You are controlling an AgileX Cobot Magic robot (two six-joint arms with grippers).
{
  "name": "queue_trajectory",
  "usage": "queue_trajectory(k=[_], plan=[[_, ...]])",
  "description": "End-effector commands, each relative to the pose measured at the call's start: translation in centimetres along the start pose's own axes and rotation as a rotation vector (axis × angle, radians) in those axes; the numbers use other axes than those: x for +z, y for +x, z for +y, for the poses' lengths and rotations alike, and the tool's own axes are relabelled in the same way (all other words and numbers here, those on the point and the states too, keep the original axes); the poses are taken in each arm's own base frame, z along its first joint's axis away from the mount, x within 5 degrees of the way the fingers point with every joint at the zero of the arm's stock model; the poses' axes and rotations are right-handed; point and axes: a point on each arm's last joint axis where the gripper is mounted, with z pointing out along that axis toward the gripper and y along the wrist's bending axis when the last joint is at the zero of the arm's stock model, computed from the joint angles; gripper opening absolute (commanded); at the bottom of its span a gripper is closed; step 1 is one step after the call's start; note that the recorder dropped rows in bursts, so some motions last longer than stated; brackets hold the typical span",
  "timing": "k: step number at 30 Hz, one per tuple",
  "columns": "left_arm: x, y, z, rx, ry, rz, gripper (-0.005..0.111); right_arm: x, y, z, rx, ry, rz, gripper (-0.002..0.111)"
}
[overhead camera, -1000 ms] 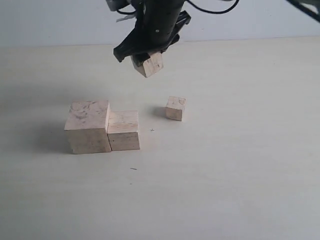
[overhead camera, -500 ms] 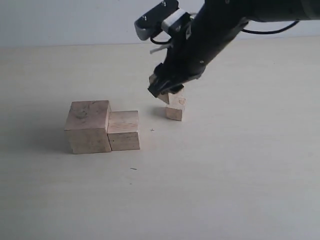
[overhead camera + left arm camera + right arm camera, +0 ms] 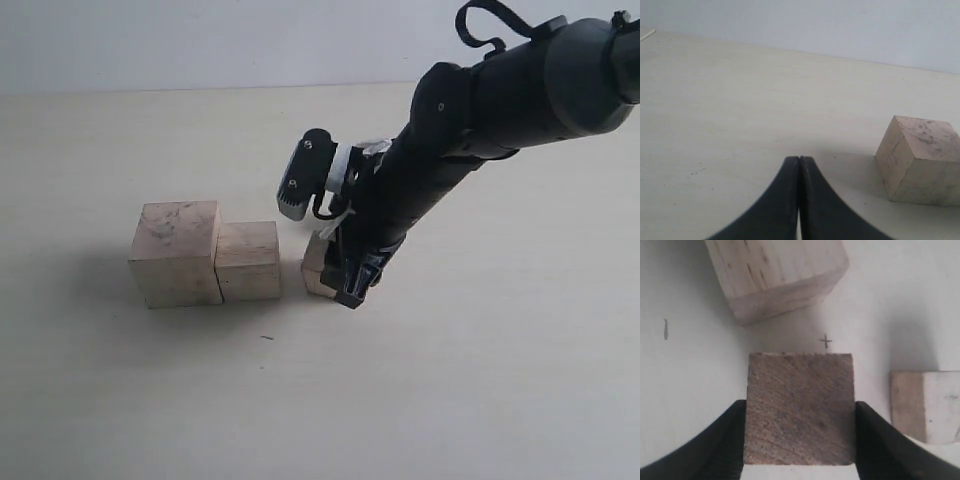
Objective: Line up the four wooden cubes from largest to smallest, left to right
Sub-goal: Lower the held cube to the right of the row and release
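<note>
Right gripper (image 3: 342, 278) is partway open and clamped on the darker brown wooden cube (image 3: 316, 268), with one black finger flat on each of two opposite faces; in the right wrist view the cube (image 3: 799, 407) fills the whole span between them. Cube is down at table level, just right of the mid-size pale wooden cube (image 3: 248, 262), with a narrow gap between facing edges, not touching. Can't tell if its underside is on the pale wooden table (image 3: 480, 400). In the right wrist view the mid-size cube's edges sit skewed against the brown cube's. Mid-size cube is flush against the right face of the large pale wooden cube with grey-mottled top (image 3: 177, 252), near faces roughly level. Small pale wooden cube (image 3: 935, 405) shows only in the right wrist view, just beside one finger and apart from the brown cube; the arm hides it in the exterior view. Small pencilled cross (image 3: 825, 341) lies just off the brown cube's far edge. Wide open tabletop in front of the row and right of the arm. Left gripper (image 3: 799, 197) is fully closed, fingers pressed together, holding nothing, well above the table, with the large cube some way off.
</note>
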Motion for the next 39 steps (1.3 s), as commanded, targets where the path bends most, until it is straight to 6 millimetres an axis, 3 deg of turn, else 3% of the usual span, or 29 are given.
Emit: queue_trajectory(k=[1, 8, 16, 24, 30, 32, 39], plan=[[0.0, -0.1, 0.0, 0.006, 0.006, -0.014, 0.000, 0.3, 0.0, -0.4, 0.004, 0.041, -0.016, 0.000], [0.0, -0.1, 0.0, 0.006, 0.006, -0.014, 0.000, 0.3, -0.3, -0.9, 0.008, 0.094, -0.049, 0.000], [0.0, -0.1, 0.0, 0.006, 0.006, -0.014, 0.000, 2.0, 0.3, -0.7, 0.065, 0.050, -0.028, 0.002], [0.0, -0.1, 0.0, 0.006, 0.006, -0.014, 0.000, 2.1, 0.3, -0.6, 0.070, 0.043, -0.025, 0.031], [0.0, -0.1, 0.0, 0.006, 0.006, -0.014, 0.000, 1.8, 0.1, -0.5, 0.164, 0.029, -0.041, 0.073], [0.0, -0.1, 0.0, 0.006, 0.006, -0.014, 0.000, 1.4, 0.0, -0.5, 0.184, 0.031, -0.049, 0.079], [0.0, -0.1, 0.0, 0.006, 0.006, -0.014, 0.000, -0.7, -0.8, -0.5, 0.171, 0.056, -0.096, 0.078]])
